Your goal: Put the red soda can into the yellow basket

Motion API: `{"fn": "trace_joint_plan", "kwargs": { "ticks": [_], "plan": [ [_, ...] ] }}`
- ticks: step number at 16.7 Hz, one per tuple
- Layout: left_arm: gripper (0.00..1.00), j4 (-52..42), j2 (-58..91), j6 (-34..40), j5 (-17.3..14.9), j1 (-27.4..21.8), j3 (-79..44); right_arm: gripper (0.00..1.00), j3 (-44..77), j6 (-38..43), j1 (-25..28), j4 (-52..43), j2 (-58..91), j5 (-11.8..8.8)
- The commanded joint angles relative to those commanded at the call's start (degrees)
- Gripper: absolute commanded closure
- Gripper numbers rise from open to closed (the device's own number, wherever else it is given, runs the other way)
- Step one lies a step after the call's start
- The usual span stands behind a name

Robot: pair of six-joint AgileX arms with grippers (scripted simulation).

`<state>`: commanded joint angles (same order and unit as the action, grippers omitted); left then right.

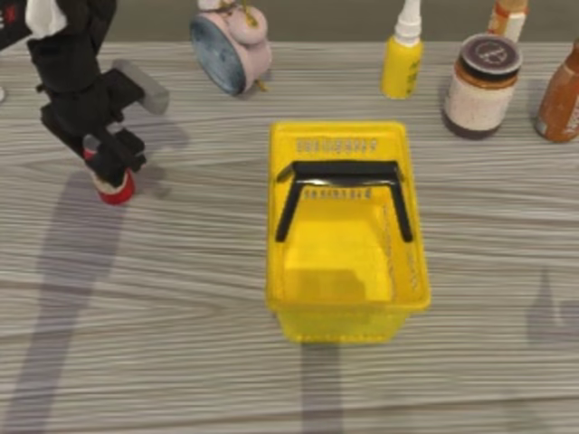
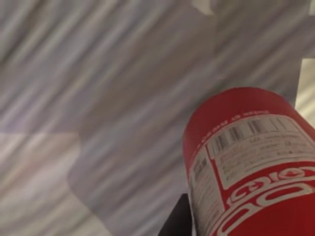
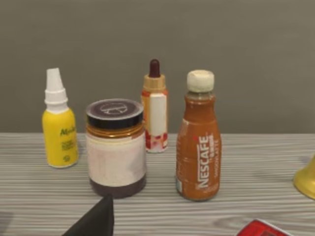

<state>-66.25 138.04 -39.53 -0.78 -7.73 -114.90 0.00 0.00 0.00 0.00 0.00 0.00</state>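
Note:
The red soda can (image 1: pixel 116 187) is at the table's left side, directly under my left gripper (image 1: pixel 112 161). In the left wrist view the red soda can (image 2: pixel 251 162) fills the near corner, barcode and pale label showing, with a black finger (image 2: pixel 179 221) pressed against its side. The gripper is shut on it. The yellow basket (image 1: pixel 274 271) sits at the table's middle, well to the right of the can, its black handles (image 1: pixel 339 170) folded across the opening. My right gripper (image 3: pixel 157 232) is out of the top view; one finger (image 3: pixel 98 219) shows far off to the side, open.
Along the back edge stand a pink alarm clock (image 1: pixel 231 50), a small yellow bottle with white nozzle (image 1: pixel 403 63), a dark-lidded jar (image 1: pixel 482 86), a dropper bottle (image 1: pixel 508 18) and a brown-red bottle (image 1: pixel 561 95).

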Motion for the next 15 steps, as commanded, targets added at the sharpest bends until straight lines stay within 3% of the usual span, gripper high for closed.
{"fn": "trace_joint_plan", "kwargs": {
  "ticks": [3, 6, 9, 15],
  "plan": [
    [1.0, 5.4, -0.7, 1.9, -4.2, -0.6, 1.5, 0.0, 0.0, 0.0, 0.0, 0.0, 0.0, 0.0],
    [1.0, 16.0, -1.8, 5.6, -12.0, -1.8, 4.6, 0.0, 0.0, 0.0, 0.0, 0.0, 0.0, 0.0],
    [1.0, 31.8, -3.2, 10.7, -22.2, -3.3, 9.4, 0.0, 0.0, 0.0, 0.0, 0.0, 0.0, 0.0],
    [1.0, 70.3, -7.4, 23.5, -45.9, -6.7, 22.4, 0.0, 0.0, 0.0, 0.0, 0.0, 0.0, 0.0]
  ]
}}
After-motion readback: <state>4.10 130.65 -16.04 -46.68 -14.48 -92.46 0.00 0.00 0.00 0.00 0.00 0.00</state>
